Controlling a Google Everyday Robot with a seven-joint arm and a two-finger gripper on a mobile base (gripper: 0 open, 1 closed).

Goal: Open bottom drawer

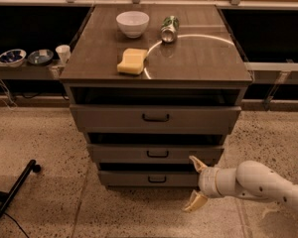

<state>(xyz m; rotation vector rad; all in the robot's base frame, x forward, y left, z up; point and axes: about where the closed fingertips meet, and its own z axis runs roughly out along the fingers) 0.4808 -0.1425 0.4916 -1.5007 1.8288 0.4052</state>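
The bottom drawer [139,178] is the lowest of three grey-brown drawers in the cabinet, with a small dark bar handle [157,179] at its centre; its front sits shut, about flush under the middle drawer [154,153]. My gripper [195,184] is at the drawer's right end, low near the floor, on a white arm coming in from the right. Its two tan fingers [197,163] are spread wide apart, one up and one down, holding nothing. It is to the right of the handle, not on it.
The wider top drawer [155,118] sits above. On the cabinet top [198,58] are a white bowl [132,23], a can lying down [169,28] and a yellow sponge [132,61]. Small bowls and a cup [63,52] stand on a ledge at left. A black leg [12,195] crosses the floor at left.
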